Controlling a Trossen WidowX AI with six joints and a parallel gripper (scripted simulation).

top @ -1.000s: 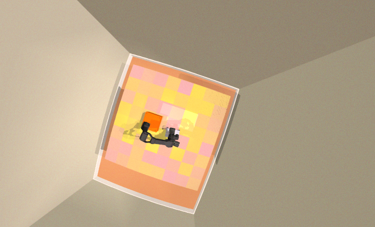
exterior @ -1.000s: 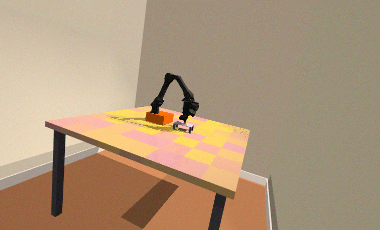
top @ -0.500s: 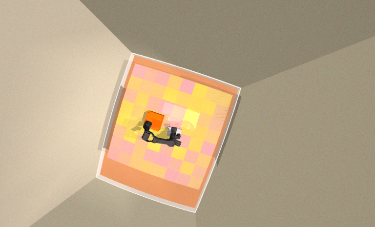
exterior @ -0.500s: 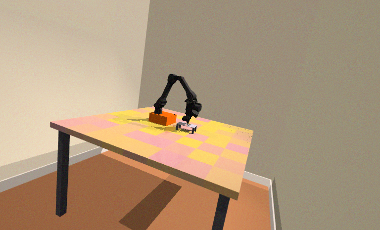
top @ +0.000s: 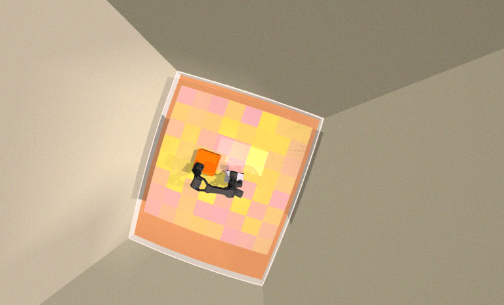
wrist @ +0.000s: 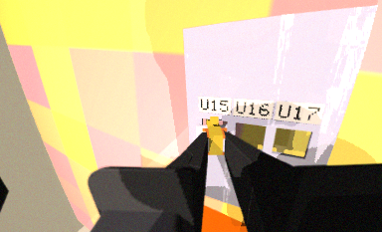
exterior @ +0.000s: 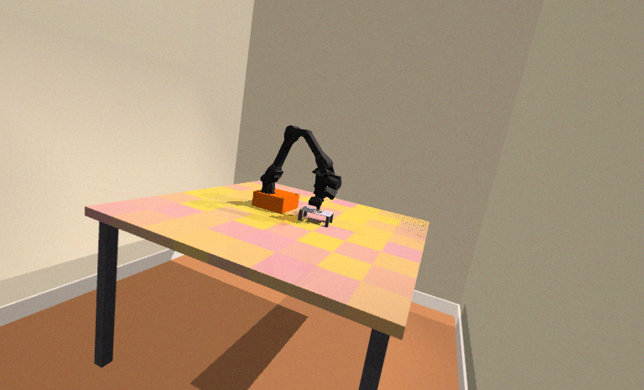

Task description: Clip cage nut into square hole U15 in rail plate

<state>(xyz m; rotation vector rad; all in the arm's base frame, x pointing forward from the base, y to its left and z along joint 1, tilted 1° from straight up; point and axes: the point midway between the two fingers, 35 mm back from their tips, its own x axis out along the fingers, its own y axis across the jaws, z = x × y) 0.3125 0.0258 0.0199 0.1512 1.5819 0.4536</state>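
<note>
Exterior view, arm [top: 219,189] [exterior: 283,151]: rises from an orange block [top: 209,161] [exterior: 275,201], bends at a high elbow, then drops toward the plate
Gripper [exterior: 317,209] [wrist: 216,137]: points down, closed on the nut
Nut [wrist: 216,139]: small, yellow and orange, between the fingertips, at the U15 position; whether its wings are through the hole, cannot tell
Plate [top: 241,174] [exterior: 323,212] [wrist: 234,63]: pale, flat, smooth, on short dark legs
Holes: square ones below the U16 and U17 labels
Block: boxy, plain-faced
Tabletop [top: 208,214] [exterior: 284,243] [wrist: 104,88]: patchwork of pink, yellow and peach squares
</note>
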